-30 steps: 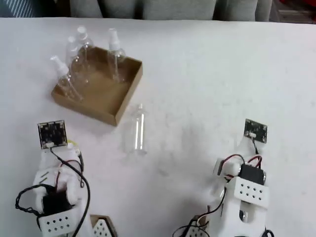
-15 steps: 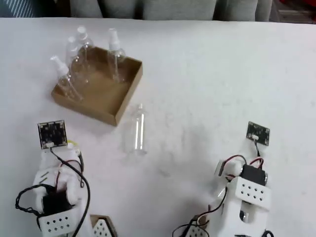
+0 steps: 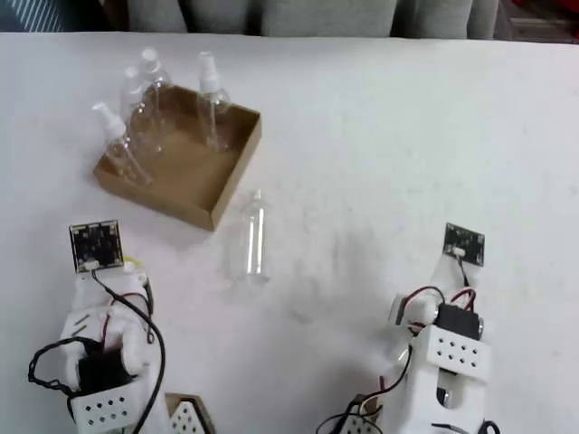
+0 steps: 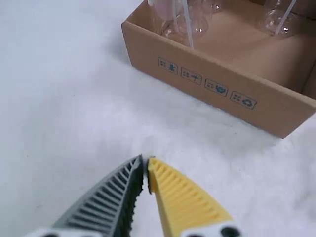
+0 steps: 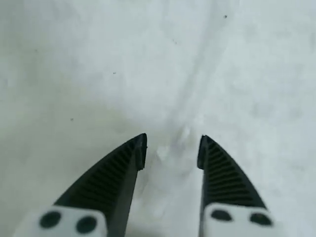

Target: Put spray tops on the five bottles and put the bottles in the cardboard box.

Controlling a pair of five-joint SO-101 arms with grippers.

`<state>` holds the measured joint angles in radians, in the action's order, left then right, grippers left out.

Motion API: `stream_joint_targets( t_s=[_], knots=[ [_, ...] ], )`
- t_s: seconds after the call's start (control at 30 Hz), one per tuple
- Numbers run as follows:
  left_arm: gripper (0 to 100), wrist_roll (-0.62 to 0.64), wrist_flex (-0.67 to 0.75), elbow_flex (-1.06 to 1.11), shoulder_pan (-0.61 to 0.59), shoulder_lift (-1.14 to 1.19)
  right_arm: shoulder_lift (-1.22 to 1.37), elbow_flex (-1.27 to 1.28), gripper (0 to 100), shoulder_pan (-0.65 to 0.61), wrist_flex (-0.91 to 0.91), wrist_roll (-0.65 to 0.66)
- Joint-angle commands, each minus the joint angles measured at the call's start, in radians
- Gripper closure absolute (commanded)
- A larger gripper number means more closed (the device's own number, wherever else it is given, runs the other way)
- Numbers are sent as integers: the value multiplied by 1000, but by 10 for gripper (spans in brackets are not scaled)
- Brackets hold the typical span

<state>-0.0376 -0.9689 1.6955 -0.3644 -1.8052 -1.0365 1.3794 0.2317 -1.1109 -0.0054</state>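
The cardboard box point(image 3: 194, 176) sits at the far left of the white table, with several clear bottles point(image 3: 213, 104) standing in it, spray tops on. One more clear bottle point(image 3: 256, 240) lies on its side just in front of the box's near right corner, neck pointing away. My left gripper point(image 4: 145, 168) is shut with nothing in it, low over the table short of the box wall point(image 4: 212, 86). My right gripper point(image 5: 171, 148) is open over bare table, with a faint small whitish lump point(image 5: 163, 153) between its fingertips; I cannot tell what it is.
The left arm point(image 3: 99, 353) stands at the near left and the right arm point(image 3: 448, 348) at the near right. White table stretches between them and across the far right. Grey chairs line the far edge.
The right arm's wrist swung slightly right, then back to the left. The left arm, the box and the bottles have not moved.
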Motion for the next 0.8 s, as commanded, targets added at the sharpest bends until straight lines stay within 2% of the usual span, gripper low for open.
stream_joint_targets(
  t_s=[0.0,0.23,0.33,0.43,0.63,0.77],
  knots=[
    [973,-8,3,-2,12,-2,-2,9,918,-56,30,12],
    [973,-8,2,-2,12,-2,-2,14,924,-68,33,12],
    [973,-8,2,-2,12,-2,-12,14,990,-71,30,14],
    [973,-8,0,-2,12,-2,-12,11,983,-56,25,40],
    [973,-8,-2,-2,5,-2,-10,-48,983,110,38,167],
    [973,-8,-2,-2,5,-1,-2,-92,983,240,137,236]
  ],
)
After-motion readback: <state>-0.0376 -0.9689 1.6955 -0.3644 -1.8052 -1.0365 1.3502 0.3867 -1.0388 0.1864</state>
